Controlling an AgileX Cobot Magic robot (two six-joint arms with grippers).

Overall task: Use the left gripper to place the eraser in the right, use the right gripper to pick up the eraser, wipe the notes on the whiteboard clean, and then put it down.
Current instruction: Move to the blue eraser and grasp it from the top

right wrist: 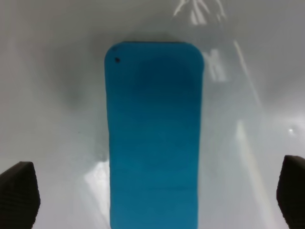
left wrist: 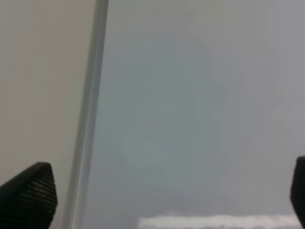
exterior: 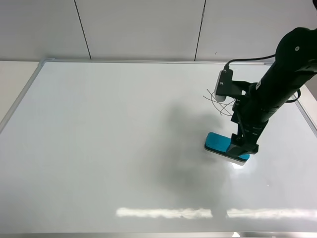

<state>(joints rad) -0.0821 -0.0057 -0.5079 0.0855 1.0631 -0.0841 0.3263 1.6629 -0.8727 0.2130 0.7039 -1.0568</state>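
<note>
1. The eraser [exterior: 218, 143] lies flat, blue back up, on the right part of the whiteboard [exterior: 99, 148], within your right arm's reach.
2. Your right gripper [exterior: 244, 146] hangs directly over it. Its fingers [right wrist: 19, 191] are spread wide on either side of the long blue back and are clear of it. I judge it is lined up to close across the narrow width.
3. The notes [exterior: 218, 101] sit just beyond the eraser, partly hidden by the arm, so the wipe should need only a short stroke.
4. Your left gripper [left wrist: 167, 193] is also spread and holds nothing. It hovers over the board's metal frame [left wrist: 88, 119], well out of the way.
</note>
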